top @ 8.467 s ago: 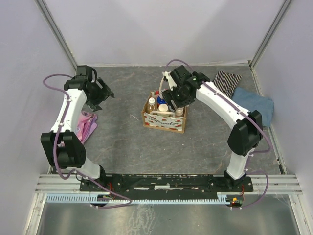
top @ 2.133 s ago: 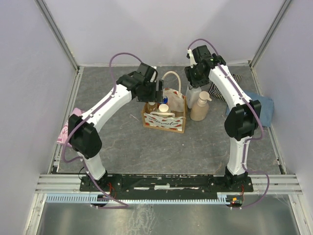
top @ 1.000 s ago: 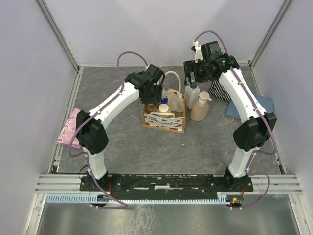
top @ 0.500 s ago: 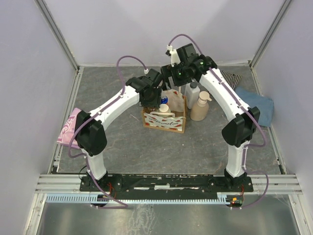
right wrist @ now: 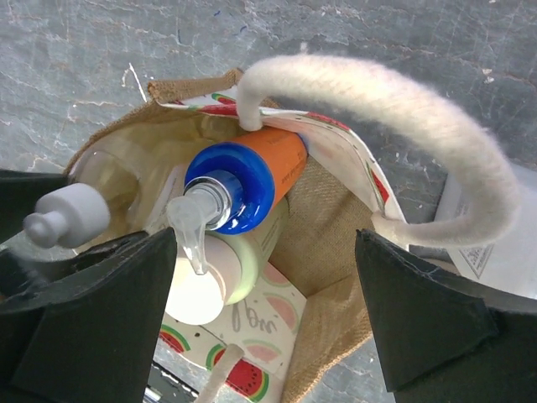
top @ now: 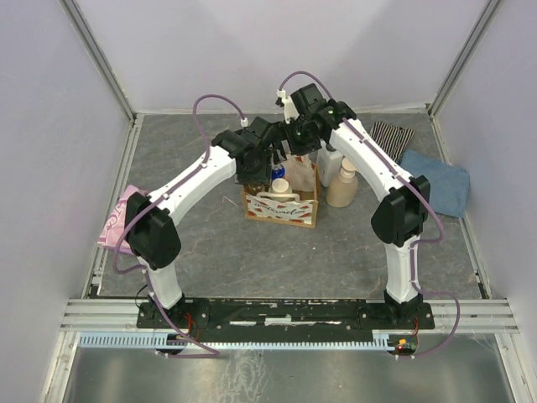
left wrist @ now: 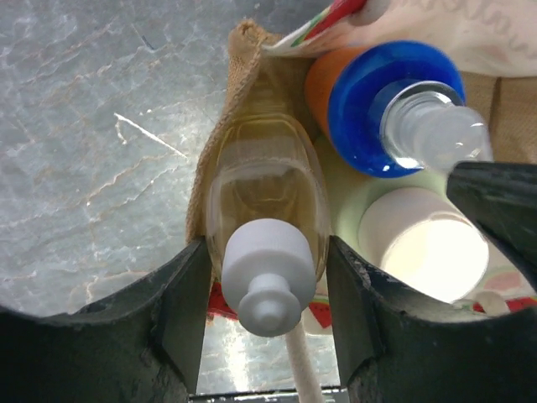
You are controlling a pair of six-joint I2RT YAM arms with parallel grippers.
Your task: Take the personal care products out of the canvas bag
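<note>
Top external view: you have two personal care products already standing on the table [top: 201,235] just right of the canvas bag [top: 282,210], a beige pump bottle [top: 341,186] and, behind it, a whitish bottle [top: 329,161]. The job looks partly done, with more left inside. Both arms reach inward over the bag, the left gripper [top: 257,168] low at its back left corner and the right gripper [top: 295,139] above its far edge. Left wrist view: your left fingers [left wrist: 180,311] straddle a yellowish bottle [left wrist: 267,201] with a white cap, standing in a corner of the bag. The jaws look closed against its sides, and it is not yet lifted out. Beside it sit an orange bottle [left wrist: 369,101] with a blue pump collar and a cream bottle [left wrist: 424,243] with a round white top. Right wrist view: your right gripper hangs over the bag mouth, jaws spread wide and holding nothing. The rope handle [right wrist: 377,105] arches across, and the same three bottles show inside.
</note>
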